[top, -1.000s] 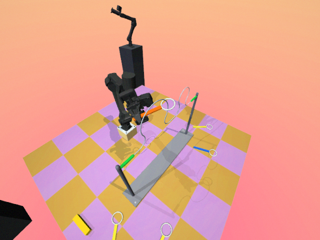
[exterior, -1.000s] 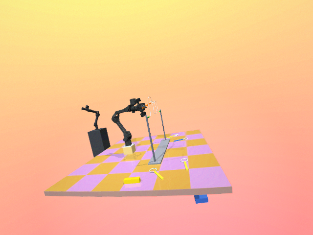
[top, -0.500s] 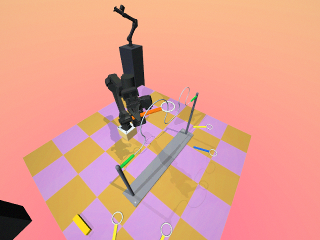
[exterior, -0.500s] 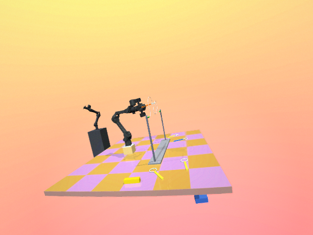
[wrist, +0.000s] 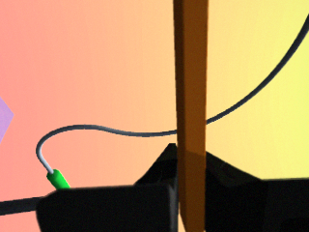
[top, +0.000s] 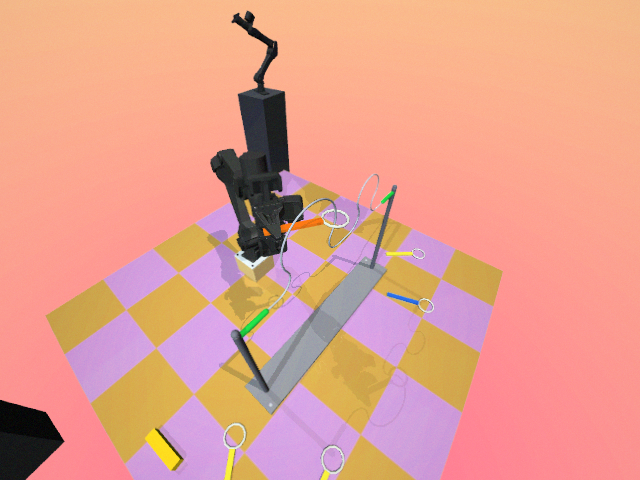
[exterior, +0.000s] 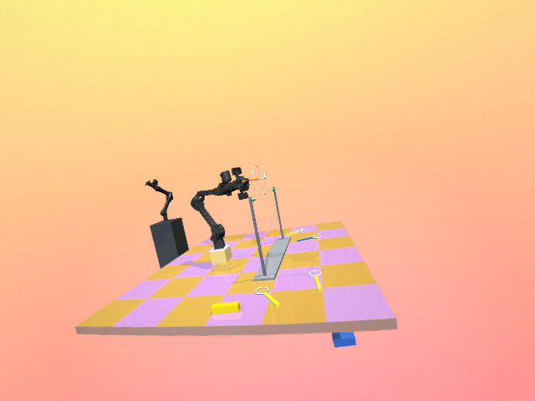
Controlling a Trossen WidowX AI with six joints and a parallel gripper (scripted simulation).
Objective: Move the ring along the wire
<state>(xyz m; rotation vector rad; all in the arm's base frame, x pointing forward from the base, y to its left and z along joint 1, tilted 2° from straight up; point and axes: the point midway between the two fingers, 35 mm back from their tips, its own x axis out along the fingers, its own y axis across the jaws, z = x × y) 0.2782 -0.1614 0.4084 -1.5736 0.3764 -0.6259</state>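
The white ring (top: 347,222) is held up at the middle bends of the grey wire (top: 282,258) (wrist: 145,134), which appears to pass through it; any contact is too small to tell. Its orange handle (top: 305,225) (exterior: 255,179) (wrist: 192,72) points back to the arm. My gripper (top: 272,231) (exterior: 246,181) (wrist: 180,149) is shut on the handle, beside the wire's tall near arch. The near green part (top: 254,322) (exterior: 253,200) adjoins the near post (top: 251,361) (exterior: 257,237); the far green part (top: 387,196) (exterior: 273,189) adjoins the far post (top: 383,227) (exterior: 278,213). One green part (wrist: 59,179) shows in the wrist view.
A grey base plate (top: 330,320) (exterior: 276,259) joins the posts. Loose yellow-handled rings, a blue-handled ring (top: 403,298) (exterior: 308,238) and a yellow block (top: 163,448) (exterior: 225,307) lie on the checkered table. Another arm (top: 266,56) (exterior: 166,202) stands on a dark pedestal behind.
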